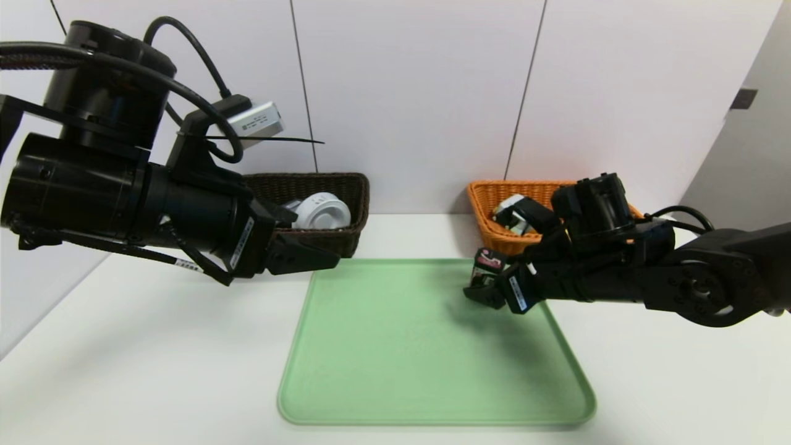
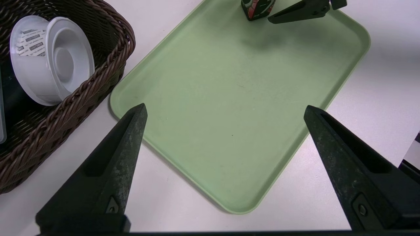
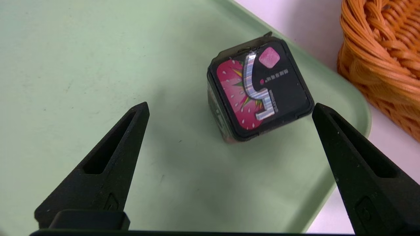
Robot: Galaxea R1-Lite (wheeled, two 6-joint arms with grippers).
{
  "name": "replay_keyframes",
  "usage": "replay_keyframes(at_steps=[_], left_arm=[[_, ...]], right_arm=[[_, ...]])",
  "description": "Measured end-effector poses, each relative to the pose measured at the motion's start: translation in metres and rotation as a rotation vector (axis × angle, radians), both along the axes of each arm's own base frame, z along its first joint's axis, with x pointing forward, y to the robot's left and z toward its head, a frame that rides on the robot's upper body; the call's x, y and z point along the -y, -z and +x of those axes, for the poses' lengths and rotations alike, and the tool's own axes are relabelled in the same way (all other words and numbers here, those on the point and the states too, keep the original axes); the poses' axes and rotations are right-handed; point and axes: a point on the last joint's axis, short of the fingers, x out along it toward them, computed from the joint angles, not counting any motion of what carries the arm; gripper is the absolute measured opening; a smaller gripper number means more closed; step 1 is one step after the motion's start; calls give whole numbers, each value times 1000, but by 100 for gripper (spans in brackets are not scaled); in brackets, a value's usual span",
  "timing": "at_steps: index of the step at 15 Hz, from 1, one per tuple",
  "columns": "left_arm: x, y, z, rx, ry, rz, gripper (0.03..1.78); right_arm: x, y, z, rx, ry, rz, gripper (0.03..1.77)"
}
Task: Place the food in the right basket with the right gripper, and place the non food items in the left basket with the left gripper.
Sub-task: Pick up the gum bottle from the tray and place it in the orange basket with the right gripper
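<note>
1. One small dark box, with a strawberry printed on its top, stands on the green tray, near the orange basket; I judge it is food, and that the step in hand is to grasp it with the right pincer.
2. The right pincer is spread wide above the tray; the box is between its fingers but not pinched, and lies nearer to one fingertip; whether that tip touches it, I cannot tell.
3. To do this well, the pincer should first be centred over the box; then go down straight, close gently on two opposite side walls, and lift above the basket's rim before moving across; a closing off centre could push or tip the box.
4. The box is upright, its printed face up; its body seems a little taller than wide, so the long axis is probably vertical; its sides are turned obliquely to the fingers, so a small wrist turn may help.
5. The left pincer waits spread and empty, beside the brown basket.
</note>
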Motion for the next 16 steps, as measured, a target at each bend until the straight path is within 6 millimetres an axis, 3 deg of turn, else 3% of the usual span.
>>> replay_keyframes(at_steps=[6,12,13,16], left_arm=[[1,2,-1,-6,3,4,169],[1,4,-1,-12,6,5,169],[1,3,-1,-12,6,5,169],[1,4,-1,-13,5,5,169]], right_arm=[[17,20,10,54,-39,64,171],[20,25,12,51,-54,92,171],[20,25,12,49,-60,97,164],[20,25,12,48,-65,100,115]])
